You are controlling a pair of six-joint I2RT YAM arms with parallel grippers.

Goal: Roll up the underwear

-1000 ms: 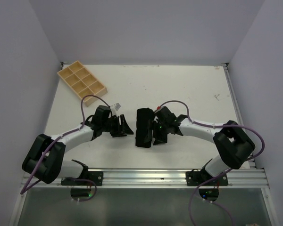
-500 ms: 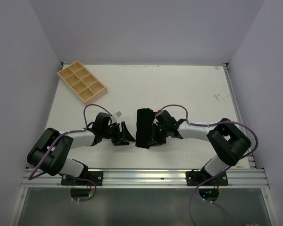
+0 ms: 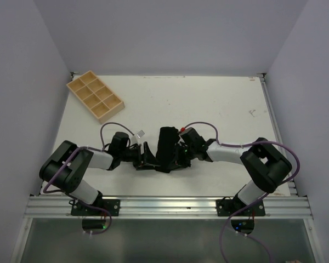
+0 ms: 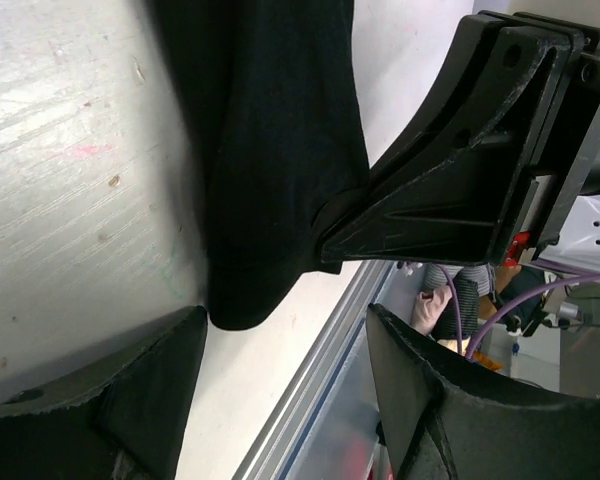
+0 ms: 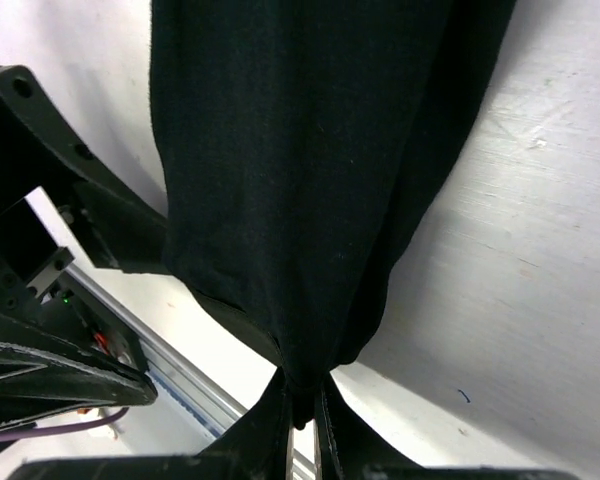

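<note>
The underwear [image 3: 165, 145] is a black fabric strip lying folded lengthwise at the table's middle. My right gripper [image 3: 174, 160] comes in from the right and is shut on its near end. In the right wrist view the fabric [image 5: 300, 150] narrows into the pinched right gripper [image 5: 300, 415]. My left gripper [image 3: 152, 159] stands open just left of the strip. In the left wrist view the left gripper [image 4: 285, 400] frames the underwear's [image 4: 270, 150] near corner, which nearly touches one finger [image 4: 130, 400]. The right gripper's body [image 4: 460, 170] sits on the fabric's right side.
A wooden tray [image 3: 95, 97] with several compartments lies at the back left. An aluminium rail [image 3: 170, 205] runs along the near edge. Walls enclose the left, back and right of the white table [image 3: 219, 104].
My right gripper has shut on the underwear's near end. The left arm has slid right, up to the fabric, with its jaws spreading wider.
</note>
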